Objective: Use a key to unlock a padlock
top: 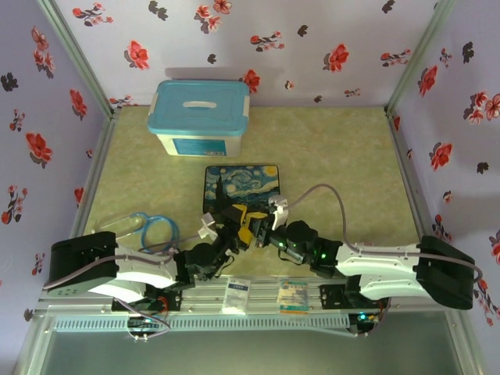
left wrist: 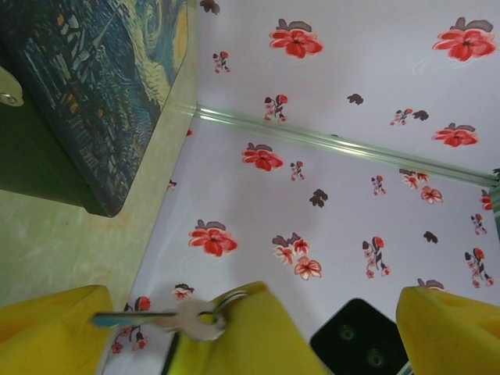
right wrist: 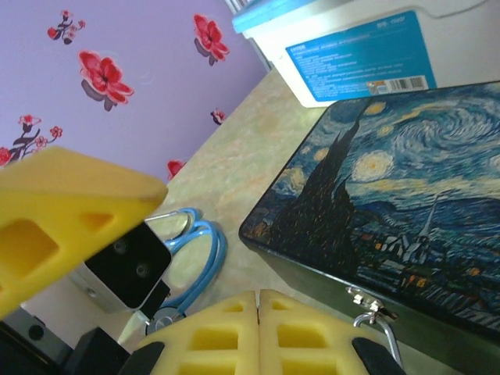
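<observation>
R gripper was closed fully, its two yellow pads pressed together with no gap. In the left wrist view these same pads held the key at its head end: the ring went into the foam and the thin blade stuck out sideways, free in the air. L gripper stood wide open and held nothing. Its yellow fingers were far apart, one on each side of the key, not touching it. So the key was in the gap of L gripper, above the table, just in front of the Starry Night box.

In the top view both wrists met near the front edge of this box, approx. in the middle of the table. The box lay flat, lid closed. On its front wall a thin silver loop hung under a small brass-colour fitting. Whether this was the padlock or only a latch I could not tell, as the frame edge cut it.

A stethoscope w/ blue tubing lay on the table to the left of the box, apart from it. A white bin w/ blue lid stood behind the box, near the back wall.
</observation>
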`<state>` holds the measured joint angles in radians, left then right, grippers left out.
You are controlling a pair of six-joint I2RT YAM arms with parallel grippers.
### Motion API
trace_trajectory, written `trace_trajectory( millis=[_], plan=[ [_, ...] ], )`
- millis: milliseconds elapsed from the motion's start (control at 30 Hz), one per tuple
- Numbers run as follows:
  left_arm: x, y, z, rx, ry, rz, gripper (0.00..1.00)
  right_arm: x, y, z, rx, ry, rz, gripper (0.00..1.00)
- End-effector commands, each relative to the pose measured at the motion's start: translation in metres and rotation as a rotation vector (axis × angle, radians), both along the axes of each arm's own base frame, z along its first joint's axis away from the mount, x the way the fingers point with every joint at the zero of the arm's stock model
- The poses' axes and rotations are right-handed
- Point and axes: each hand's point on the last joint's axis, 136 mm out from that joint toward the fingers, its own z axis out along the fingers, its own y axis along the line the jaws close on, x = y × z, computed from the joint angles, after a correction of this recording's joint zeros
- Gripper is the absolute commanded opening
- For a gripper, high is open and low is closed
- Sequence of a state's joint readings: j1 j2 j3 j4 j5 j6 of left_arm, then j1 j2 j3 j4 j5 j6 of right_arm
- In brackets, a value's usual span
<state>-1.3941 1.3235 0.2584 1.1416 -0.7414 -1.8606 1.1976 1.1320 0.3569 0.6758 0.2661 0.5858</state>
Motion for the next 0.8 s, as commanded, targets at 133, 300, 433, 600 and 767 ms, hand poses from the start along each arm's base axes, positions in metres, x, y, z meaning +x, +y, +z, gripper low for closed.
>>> trace_trajectory(
  millis=[133, 300, 433, 600, 767],
  plan=[
    [0.002, 0.023, 0.006, -0.002, -0.026, 0.056, 0.78, -0.005, 0.005, 0.009, 0.034, -0.036, 0.007, 0.00],
    [0.001, 0.027, 0.008, 0.039, -0.031, 0.055, 0.72, -0.009, 0.005, 0.006, 0.022, -0.040, 0.016, 0.00],
    [0.002, 0.037, 0.012, 0.058, -0.045, 0.079, 0.66, -0.012, 0.007, 0.008, 0.026, -0.052, 0.030, 0.00],
    [0.002, 0.045, 0.009, 0.117, -0.029, 0.090, 0.57, -0.013, 0.009, 0.009, 0.017, -0.058, 0.039, 0.00],
    [0.000, 0.050, 0.000, 0.160, -0.018, 0.079, 0.58, -0.014, 0.011, 0.015, 0.034, -0.063, 0.044, 0.00]
  ],
)
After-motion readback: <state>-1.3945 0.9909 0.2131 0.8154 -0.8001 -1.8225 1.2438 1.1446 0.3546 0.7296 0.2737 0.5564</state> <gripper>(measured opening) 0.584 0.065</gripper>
